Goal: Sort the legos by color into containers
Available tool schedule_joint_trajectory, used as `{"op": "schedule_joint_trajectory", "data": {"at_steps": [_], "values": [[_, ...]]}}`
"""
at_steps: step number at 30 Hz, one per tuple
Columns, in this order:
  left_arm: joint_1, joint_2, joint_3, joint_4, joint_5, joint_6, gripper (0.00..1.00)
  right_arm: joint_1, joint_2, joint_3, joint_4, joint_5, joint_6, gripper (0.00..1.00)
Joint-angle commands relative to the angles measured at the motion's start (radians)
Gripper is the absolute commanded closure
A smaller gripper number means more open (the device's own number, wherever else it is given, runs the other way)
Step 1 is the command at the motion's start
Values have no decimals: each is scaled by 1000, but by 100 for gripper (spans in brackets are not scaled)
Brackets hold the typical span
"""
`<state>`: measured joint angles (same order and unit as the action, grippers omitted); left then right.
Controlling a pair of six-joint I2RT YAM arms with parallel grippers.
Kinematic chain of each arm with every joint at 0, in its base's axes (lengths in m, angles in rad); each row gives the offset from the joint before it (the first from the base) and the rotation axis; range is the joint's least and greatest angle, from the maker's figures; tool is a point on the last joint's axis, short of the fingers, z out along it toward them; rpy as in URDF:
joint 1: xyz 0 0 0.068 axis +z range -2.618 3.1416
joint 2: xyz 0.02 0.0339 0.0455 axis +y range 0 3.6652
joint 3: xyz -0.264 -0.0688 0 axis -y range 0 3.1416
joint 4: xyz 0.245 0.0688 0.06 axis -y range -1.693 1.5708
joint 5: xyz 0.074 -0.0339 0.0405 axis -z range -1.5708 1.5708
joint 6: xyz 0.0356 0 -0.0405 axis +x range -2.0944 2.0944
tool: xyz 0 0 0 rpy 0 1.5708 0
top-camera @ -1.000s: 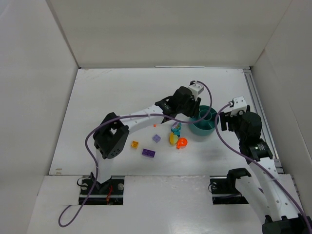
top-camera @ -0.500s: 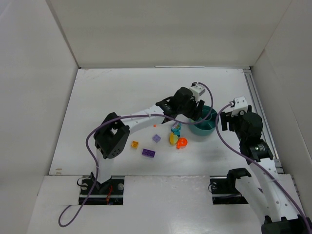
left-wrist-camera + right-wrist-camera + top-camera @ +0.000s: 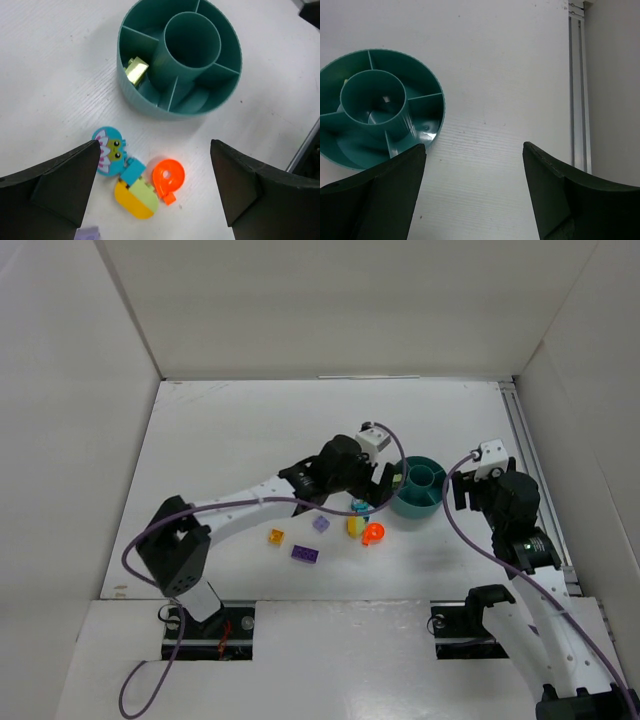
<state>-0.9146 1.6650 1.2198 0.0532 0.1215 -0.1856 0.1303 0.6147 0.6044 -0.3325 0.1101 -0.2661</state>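
Seen from the right wrist, the teal bowl (image 3: 422, 112) runs off the frame's left edge, its left side unseen. Below the left wrist, a lavender brick (image 3: 88, 233) is clipped by the bottom edge. From above, the left gripper (image 3: 386, 483) covers the bowl's left rim and part of the cyan piece (image 3: 357, 506). The bowl has a yellow-green brick in it.

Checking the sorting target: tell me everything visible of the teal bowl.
The bowl is round, teal and plastic-looking, with a smooth outer wall. A round cup stands in its middle, and thin dividers split the ring around it into compartments. It sits upright on the white table. One yellow-green brick lies in one outer compartment.
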Motion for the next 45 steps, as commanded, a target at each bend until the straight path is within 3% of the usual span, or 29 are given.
{"op": "schedule_joint_trajectory", "data": {"at_steps": [1, 5, 6, 8, 13, 19, 25, 34, 45], "values": [[-4, -160, -144, 22, -23, -35, 11, -9, -10, -12, 10, -30, -7, 17], [-4, -221, -213, -123, -124, -266, 23, -9, -10, -12, 10, -39, -7, 17], [-4, -221, -213, -124, -144, -267, 23, -9, -10, -12, 10, -39, -7, 17], [-4, -231, -252, -139, -157, -366, 33, -9, -10, -22, 10, -39, -7, 17], [-4, -192, -252, -190, -235, -480, 45, -9, -10, -22, 10, -30, -7, 17], [-36, -70, -149, -230, -315, -586, 58, -9, -10, -22, 10, -21, -7, 17], [-63, 35, -83, -276, -371, -638, 60, -9, -10, -22, 10, -3, -7, 17], [-63, 45, -74, -306, -462, -702, 65, -9, -10, -31, 10, -3, -7, 17], [-72, 94, -65, -288, -405, -693, 66, -9, -10, -31, 10, -3, -7, 17]]}}
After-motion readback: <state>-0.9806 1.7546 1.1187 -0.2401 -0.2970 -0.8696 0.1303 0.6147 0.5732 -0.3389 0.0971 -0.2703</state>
